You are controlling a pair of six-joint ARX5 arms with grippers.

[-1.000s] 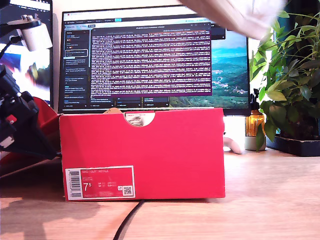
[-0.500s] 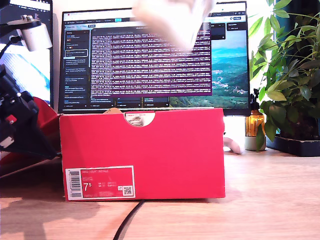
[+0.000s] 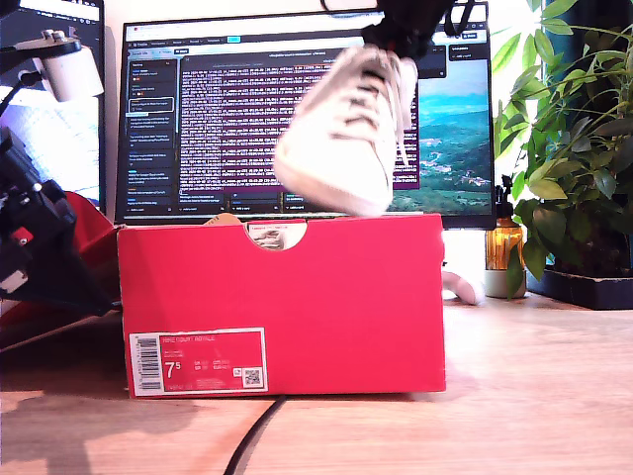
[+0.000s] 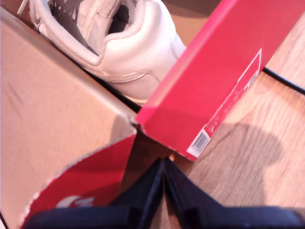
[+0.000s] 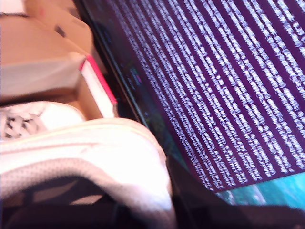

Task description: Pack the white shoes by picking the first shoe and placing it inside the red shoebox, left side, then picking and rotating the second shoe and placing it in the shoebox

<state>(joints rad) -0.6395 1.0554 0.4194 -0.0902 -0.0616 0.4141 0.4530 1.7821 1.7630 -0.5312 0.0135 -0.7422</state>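
Observation:
The red shoebox [image 3: 326, 287] stands mid-table in the exterior view, notch and 7.5 label facing the camera. One white shoe [image 4: 128, 52] lies inside it, and its laces also show in the second wrist view [image 5: 21, 121]. The other white shoe [image 3: 341, 139] hangs tilted, toe down, just above the box's top edge. My second gripper [image 3: 415, 30] is shut on it from above, and the shoe [image 5: 95, 162] fills the near part of the second wrist view. My first gripper [image 4: 164, 167] is shut on nothing, low beside the box corner [image 4: 214, 81] at the exterior view's left.
The red lid [image 4: 86, 191] with a white swoosh leans open next to my first gripper. A monitor [image 3: 247, 109] stands behind the box. A plant [image 3: 574, 148] and an amber bottle [image 3: 502, 247] are at the exterior view's right. A black cable [image 3: 252, 435] runs forward.
The held shoe has swung from the exterior view's upper right leftward and down, and now hangs over the box. The first arm has not moved.

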